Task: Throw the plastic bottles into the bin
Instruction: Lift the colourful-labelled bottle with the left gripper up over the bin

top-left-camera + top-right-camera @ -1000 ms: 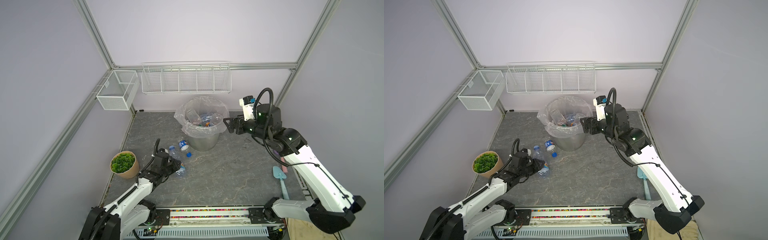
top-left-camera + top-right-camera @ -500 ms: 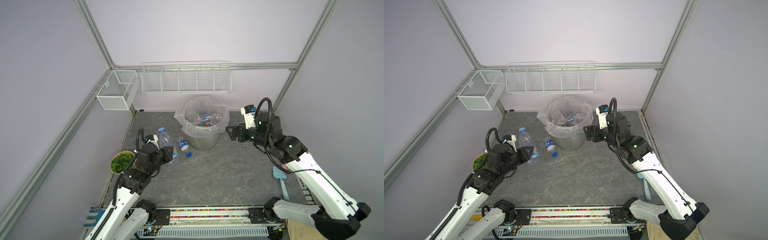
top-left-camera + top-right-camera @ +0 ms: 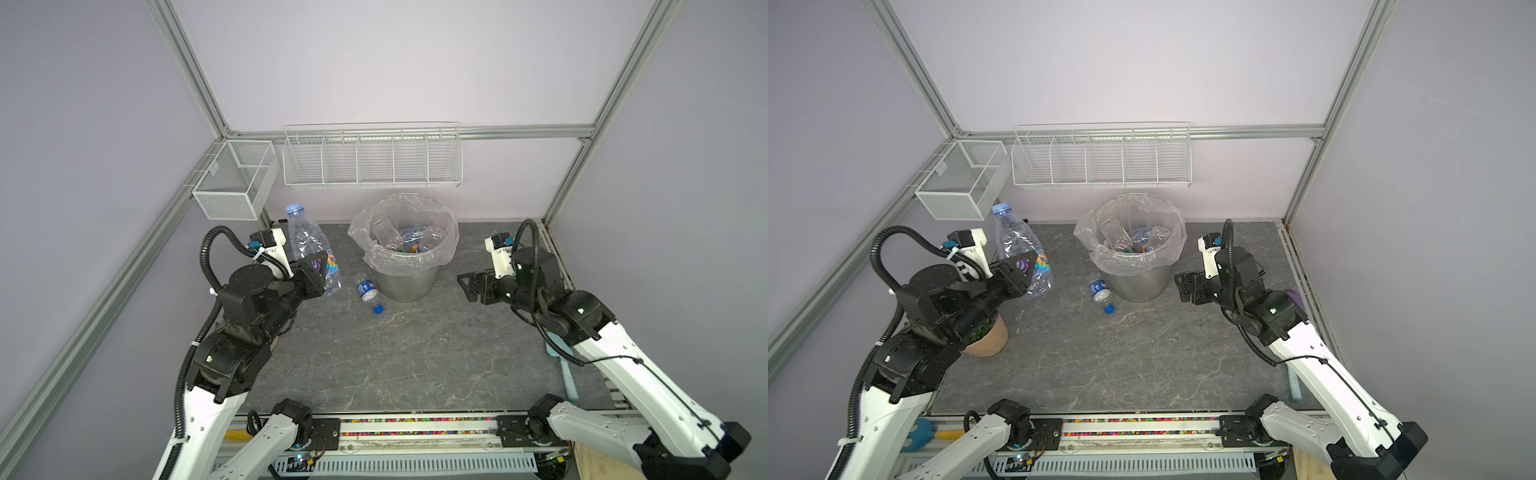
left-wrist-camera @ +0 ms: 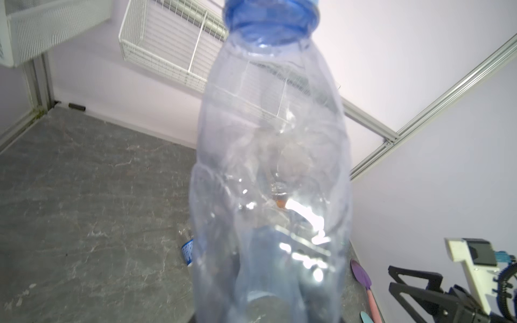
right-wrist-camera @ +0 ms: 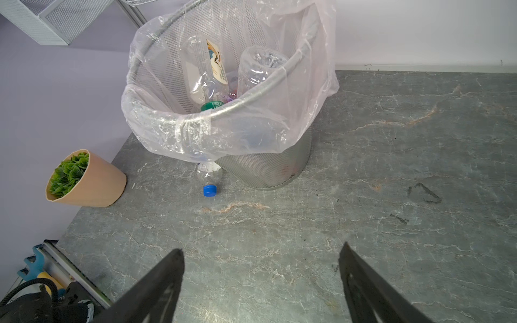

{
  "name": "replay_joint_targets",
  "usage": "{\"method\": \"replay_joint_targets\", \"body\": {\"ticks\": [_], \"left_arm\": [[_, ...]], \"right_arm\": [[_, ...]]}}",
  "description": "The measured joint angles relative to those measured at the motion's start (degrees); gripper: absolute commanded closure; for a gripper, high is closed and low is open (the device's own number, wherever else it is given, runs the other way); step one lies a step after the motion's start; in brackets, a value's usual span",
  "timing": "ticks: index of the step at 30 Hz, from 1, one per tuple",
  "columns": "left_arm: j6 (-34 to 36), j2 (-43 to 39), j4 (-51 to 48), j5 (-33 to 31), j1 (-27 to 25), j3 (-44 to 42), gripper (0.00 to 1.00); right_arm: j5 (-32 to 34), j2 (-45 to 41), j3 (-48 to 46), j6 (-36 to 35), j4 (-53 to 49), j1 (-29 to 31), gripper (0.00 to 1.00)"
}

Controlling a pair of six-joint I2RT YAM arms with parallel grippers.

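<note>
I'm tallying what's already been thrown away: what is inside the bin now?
Inside the bin lie several crushed clear bottles, among them one with a cream label and a green cap. The bag and upper bottles cover whatever lies beneath, so no full count.

A long white wire basket (image 3: pixel 372 156) hangs on the back wall, and a smaller mesh basket (image 3: pixel 235 178) is mounted just off its left end. Well in front of the long basket, on the grey marbled tabletop (image 3: pixel 395 353), a green plant in a tan pot (image 5: pixel 84 179) sits toward the left and a light-blue spatula (image 3: pixel 568 378) lies far to the right.
</note>
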Motion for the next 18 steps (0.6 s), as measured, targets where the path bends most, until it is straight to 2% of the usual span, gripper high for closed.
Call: {"method": "replay_joint_targets", "body": {"ticks": [9,18], "left_arm": [[6.1,7.8,0.2,-0.3,0.0,14.2,0.74],[7.8,14.1,1.8,1.1,0.0,19.6,0.74]], "right_arm": [[0.4,-1.9,-0.9,0.2,-0.4,-0.1,0.11],[0.6,-2.9,-1.1,0.2,-2.1,-0.2,0.11]]}}
